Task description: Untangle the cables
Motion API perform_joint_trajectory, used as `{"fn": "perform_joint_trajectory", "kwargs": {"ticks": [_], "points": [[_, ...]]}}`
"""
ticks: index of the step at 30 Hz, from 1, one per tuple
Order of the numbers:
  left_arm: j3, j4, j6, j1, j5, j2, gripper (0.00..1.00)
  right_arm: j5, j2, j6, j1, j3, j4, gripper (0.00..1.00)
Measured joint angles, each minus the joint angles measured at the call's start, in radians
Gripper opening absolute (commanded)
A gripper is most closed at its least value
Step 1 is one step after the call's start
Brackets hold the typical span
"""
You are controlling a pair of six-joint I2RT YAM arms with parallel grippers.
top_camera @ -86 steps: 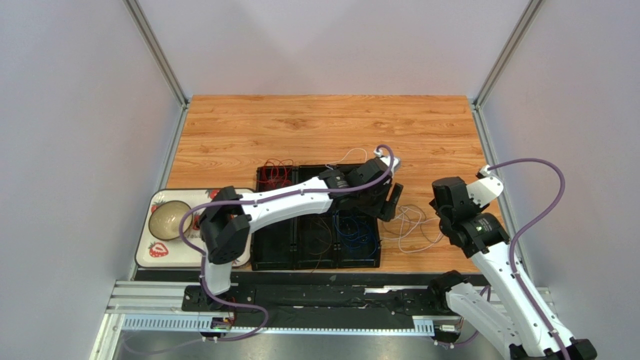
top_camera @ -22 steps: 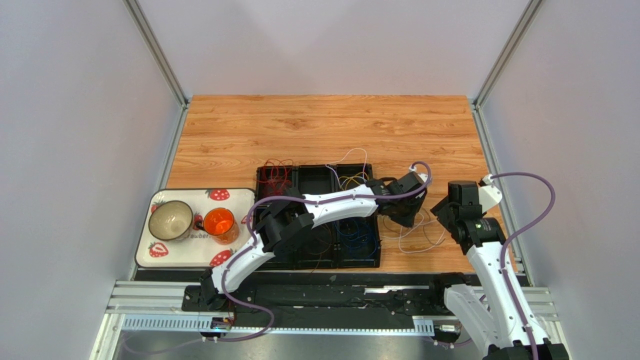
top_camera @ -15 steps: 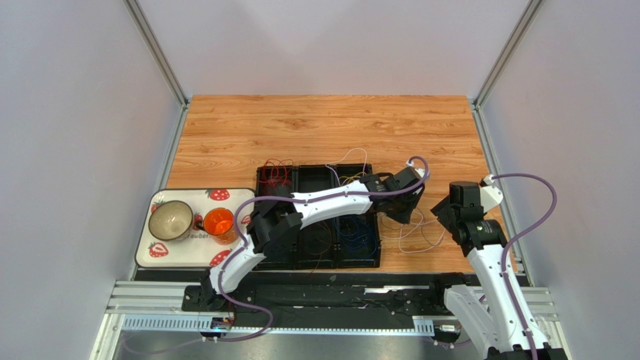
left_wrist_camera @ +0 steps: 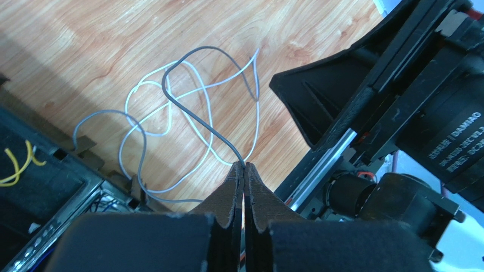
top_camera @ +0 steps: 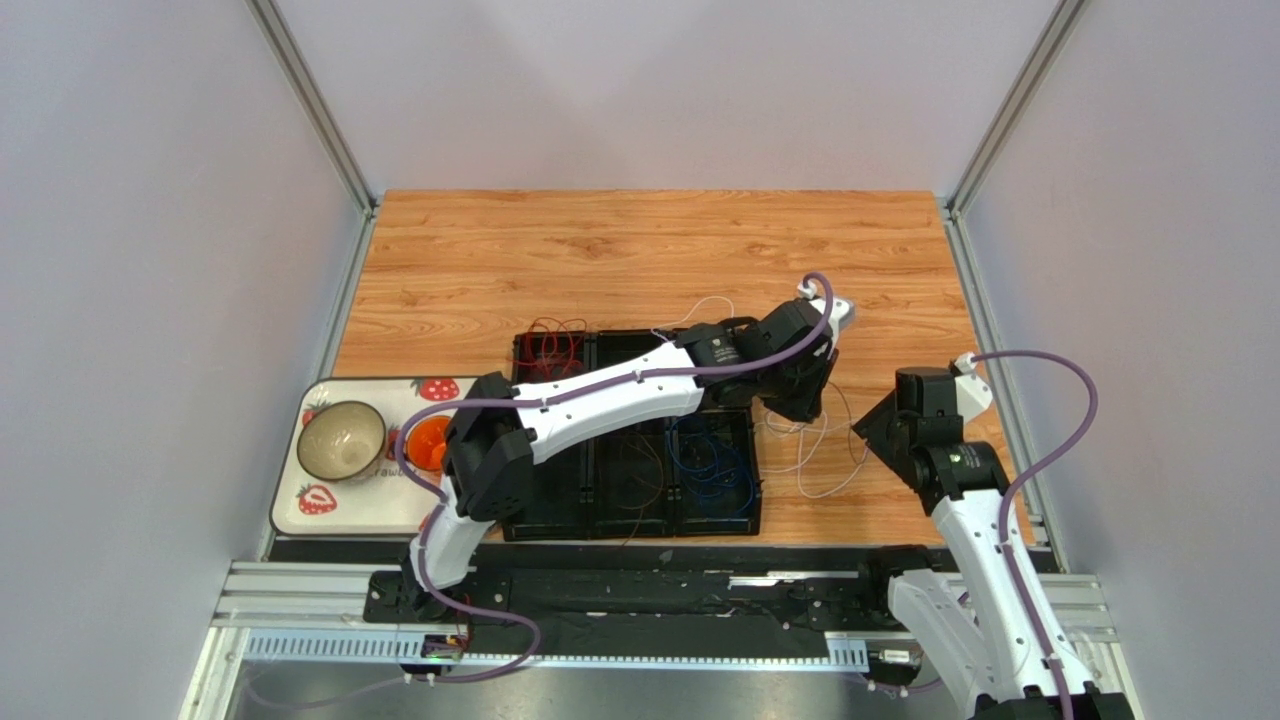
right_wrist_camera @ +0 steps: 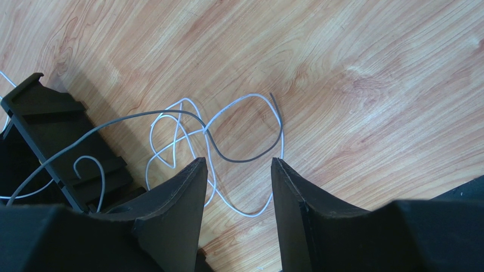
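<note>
The wood-grain table top [top_camera: 646, 248] spreads beneath and beyond the jaws of the left gripper [left_wrist_camera: 244, 165] and the right gripper [right_wrist_camera: 238, 164]. Plain, pale lilac-grey walls close it in. The back wall [top_camera: 661, 90] stands far past both pairs of jaws, the left wall [top_camera: 150, 300] is well off to the left of the left jaws, and the right wall [top_camera: 1142, 225] is near the right jaws. Metal corner posts [top_camera: 308, 98] rise where the walls meet. An aluminium rail [top_camera: 301, 600] lies behind the jaws along the near edge. The light is even and the shadows on the wood are soft.
</note>
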Motion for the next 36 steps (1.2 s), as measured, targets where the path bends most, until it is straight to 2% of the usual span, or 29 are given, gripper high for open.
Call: {"fn": "perform_joint_trajectory", "kwargs": {"ticks": [17, 23, 33, 36], "points": [[-0.032, -0.043, 0.028, 0.0, -0.072, -0.182, 0.0, -0.13, 0.011, -0.031, 0.0, -0.043, 0.089, 0.46], [-0.071, -0.04, 0.029, 0.0, -0.084, -0.198, 0.0, -0.165, 0.006, -0.033, 0.0, -0.043, 0.119, 0.45], [-0.102, -0.045, 0.03, 0.0, -0.087, -0.198, 0.0, -0.206, -0.163, -0.014, 0.0, -0.043, 0.169, 0.47], [-0.109, -0.04, 0.029, 0.0, -0.087, -0.198, 0.0, -0.197, -0.157, 0.011, 0.0, -0.043, 0.183, 0.47]]}}
